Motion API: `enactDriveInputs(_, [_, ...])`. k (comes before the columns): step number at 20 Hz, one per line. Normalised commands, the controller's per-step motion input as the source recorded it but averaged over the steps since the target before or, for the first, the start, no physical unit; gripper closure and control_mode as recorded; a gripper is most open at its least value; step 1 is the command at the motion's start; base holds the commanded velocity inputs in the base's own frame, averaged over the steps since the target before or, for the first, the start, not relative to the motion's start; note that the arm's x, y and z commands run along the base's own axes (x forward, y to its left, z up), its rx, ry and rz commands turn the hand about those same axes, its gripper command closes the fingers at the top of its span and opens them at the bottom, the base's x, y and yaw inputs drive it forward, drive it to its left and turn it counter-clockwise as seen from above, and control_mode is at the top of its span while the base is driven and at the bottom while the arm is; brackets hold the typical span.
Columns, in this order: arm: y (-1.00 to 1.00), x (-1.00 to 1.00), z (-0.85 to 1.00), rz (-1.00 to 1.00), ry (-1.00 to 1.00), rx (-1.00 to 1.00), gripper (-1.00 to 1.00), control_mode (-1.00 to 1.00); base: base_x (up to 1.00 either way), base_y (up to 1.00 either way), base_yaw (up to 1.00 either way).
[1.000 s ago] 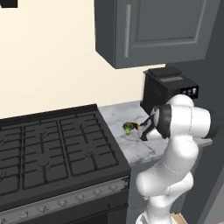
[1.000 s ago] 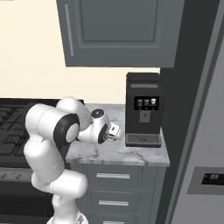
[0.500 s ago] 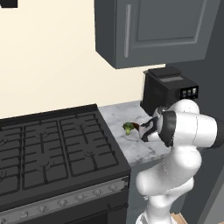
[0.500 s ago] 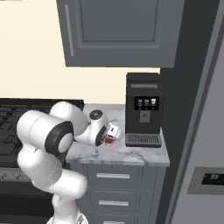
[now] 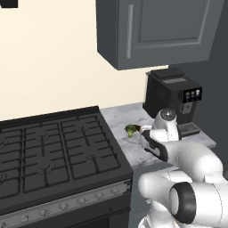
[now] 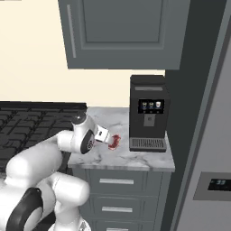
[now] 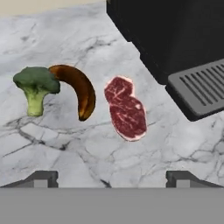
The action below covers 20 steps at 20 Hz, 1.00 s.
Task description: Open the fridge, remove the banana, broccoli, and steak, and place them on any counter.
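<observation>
The claw [image 7: 111,177] is released: its 2 fingertips [image 7: 42,178] stand wide apart at the bottom of the hand view, with bare marbled stone between them and nothing held. It hovers low over the counter [image 7: 78,153], pointing down at the surface.

All 3 food items lie flat on the counter just ahead of the claw:
- The steak [image 7: 125,108], a thin red marbled piece, lies ahead of the claw and roughly in line with its middle. It is apart from both fingertips.
- The banana [image 7: 80,89], dark brown and curved, lies just beside the steak, on the side away from the coffee machine [image 7: 175,39].
- The broccoli [image 7: 35,87] lies at the far side of the banana. Its floret touches or overlaps the banana's upper end.

The coffee machine's drip tray [image 7: 199,89] sits beyond the steak on the opposite side.

In the right base view the steak [image 6: 114,141] lies just past the claw [image 6: 104,135], between it and the coffee machine [image 6: 148,113]. The fridge [image 6: 208,149] stands well beyond the machine, and the stove [image 5: 53,151] lies on the claw's other side.
</observation>
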Motion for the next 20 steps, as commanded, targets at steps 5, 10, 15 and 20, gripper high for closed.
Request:
enactDriveInputs(5, [0.36, -0.82, 1.00, 0.01, 0.00, 0.00, -1.00, -1.00, 0.00, 0.00, 0.00])
enactDriveInputs(10, [0.35, -0.82, 0.96, 0.00, 0.09, 0.01, -1.00, -1.00, 0.00, 0.00, 0.00])
enactDriveInputs(15, [0.37, -0.97, 0.61, 0.00, 0.17, 0.07, -1.00, -1.00, 0.00, 0.00, 0.00])
enactDriveInputs(20, [0.18, -0.95, 0.46, 0.00, 0.16, 0.05, -1.00, -1.00, 0.00, 0.00, 0.00])
